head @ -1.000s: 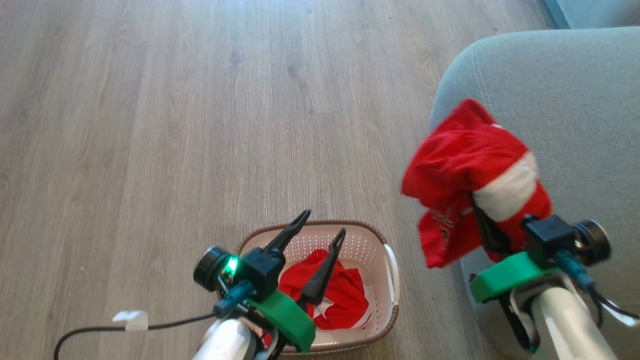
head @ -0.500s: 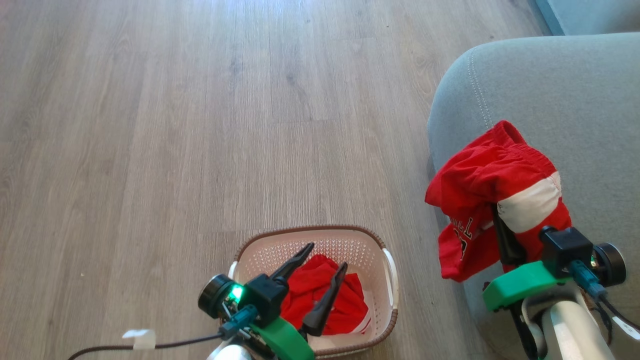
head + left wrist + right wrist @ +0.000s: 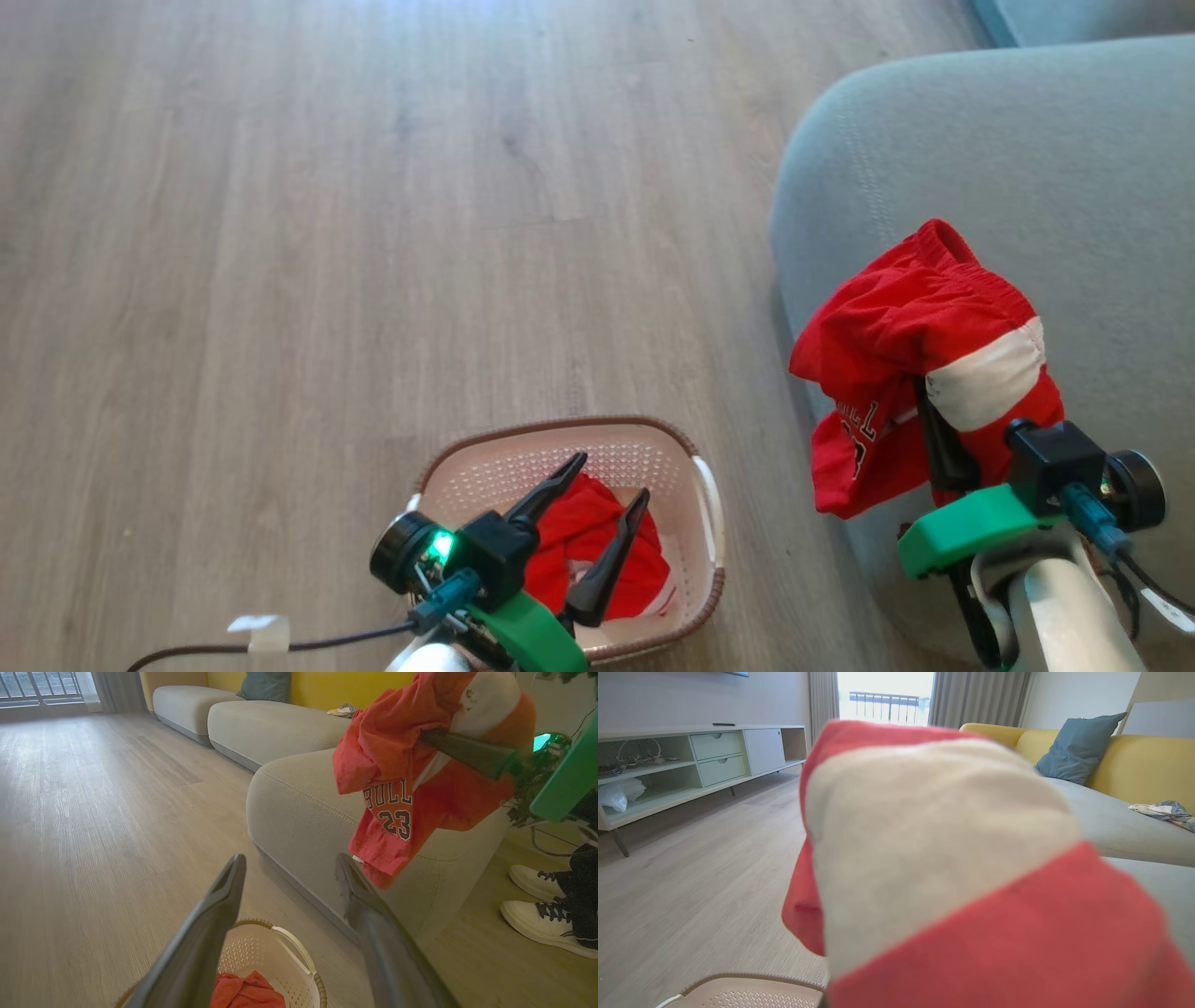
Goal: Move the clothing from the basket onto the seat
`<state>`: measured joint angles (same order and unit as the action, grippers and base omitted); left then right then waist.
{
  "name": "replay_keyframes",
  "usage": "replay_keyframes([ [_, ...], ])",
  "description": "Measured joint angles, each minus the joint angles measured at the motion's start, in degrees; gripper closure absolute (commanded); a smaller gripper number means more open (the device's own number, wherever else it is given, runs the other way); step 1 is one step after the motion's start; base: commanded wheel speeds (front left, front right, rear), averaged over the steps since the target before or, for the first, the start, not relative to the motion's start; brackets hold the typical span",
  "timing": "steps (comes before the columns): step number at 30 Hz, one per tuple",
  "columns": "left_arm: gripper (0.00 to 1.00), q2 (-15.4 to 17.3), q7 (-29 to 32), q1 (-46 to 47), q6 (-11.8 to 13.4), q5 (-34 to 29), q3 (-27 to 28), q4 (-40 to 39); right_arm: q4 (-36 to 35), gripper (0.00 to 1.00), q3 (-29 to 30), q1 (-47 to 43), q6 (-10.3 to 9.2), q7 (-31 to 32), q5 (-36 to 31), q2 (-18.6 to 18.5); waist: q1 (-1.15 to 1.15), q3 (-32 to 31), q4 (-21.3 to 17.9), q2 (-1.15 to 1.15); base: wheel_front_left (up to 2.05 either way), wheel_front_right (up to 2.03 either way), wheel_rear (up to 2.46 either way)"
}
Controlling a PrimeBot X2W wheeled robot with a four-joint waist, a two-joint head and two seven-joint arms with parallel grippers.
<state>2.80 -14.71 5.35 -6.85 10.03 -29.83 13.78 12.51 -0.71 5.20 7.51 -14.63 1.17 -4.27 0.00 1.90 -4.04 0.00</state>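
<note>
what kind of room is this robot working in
Most likely a home living room: a long grey fabric-upholstered sofa seat with a teal square cushion against its yellow back, a low pale-green media cabinet with drawers, and a light wood-plank floor.

**Dark Fingers, Green Collars, Teal Plugs**

The left tool [image 3: 611, 475] had two long, tapering matte-black fingers [image 3: 201, 933] rising from a bright green moulded collar [image 3: 532, 627]. Beside the collar sat a boxy black camera housing [image 3: 495, 549] and a round black drum [image 3: 397, 551] with a lit green lamp [image 3: 439, 546]. A teal plug [image 3: 448, 593] fed a thin dark cable [image 3: 317, 641] flagged with a white tape tag [image 3: 254, 631]. The right tool [image 3: 936, 425] matched it, with a second green collar [image 3: 962, 539], a second black housing [image 3: 1055, 457] and a second round drum [image 3: 1134, 490]. Below these came a smooth pale-white tubular forearm [image 3: 1074, 621], edged by loose black wiring [image 3: 971, 616].
</note>
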Motion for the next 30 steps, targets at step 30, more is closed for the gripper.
replay_keyframes([
  [30,0.00,0.1,0.0,5.2,-0.1,-1.6,-2.4,-0.5,-3.6,1.00,4.9,1.4,0.00,0.0,-0.2,0.7,0.01,7.6,-25.2,0.00,0.00,0.00,0.00],
])
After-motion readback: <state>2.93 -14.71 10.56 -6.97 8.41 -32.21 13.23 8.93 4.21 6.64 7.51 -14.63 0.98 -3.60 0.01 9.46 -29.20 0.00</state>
